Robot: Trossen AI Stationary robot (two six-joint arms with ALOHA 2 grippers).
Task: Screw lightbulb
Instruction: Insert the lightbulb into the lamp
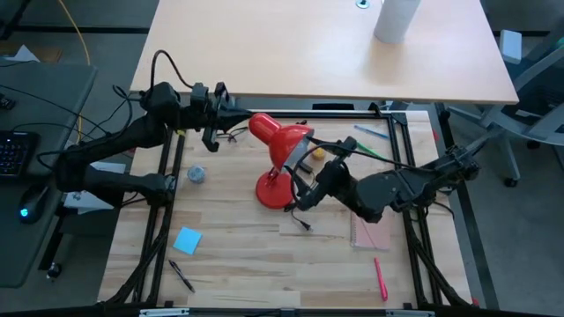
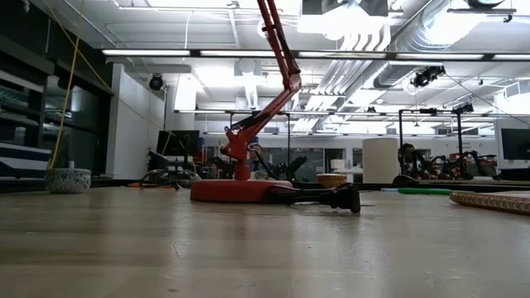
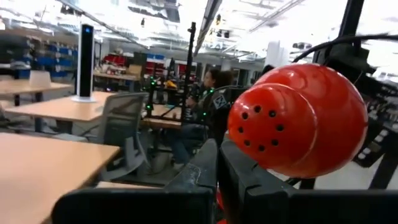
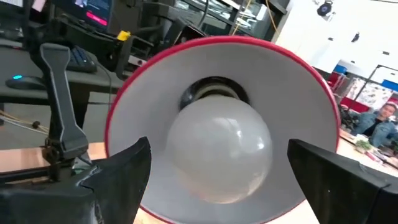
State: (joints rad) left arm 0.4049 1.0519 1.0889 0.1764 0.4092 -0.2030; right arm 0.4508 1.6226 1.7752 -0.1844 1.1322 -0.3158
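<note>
The bulb sits in the socket inside the lamp shade, near the middle of the surface. The right pincer faces the shade's mouth, its fingers apart on either side of the bulb, not touching it. The left pincer is behind the shade near the far edge, fingers together beside the shade's back.

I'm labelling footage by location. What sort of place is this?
Probably an open robotics lab or workshop: exposed ceiling ducts and strip lights, rows of work desks, and a person seated at equipment.
</note>
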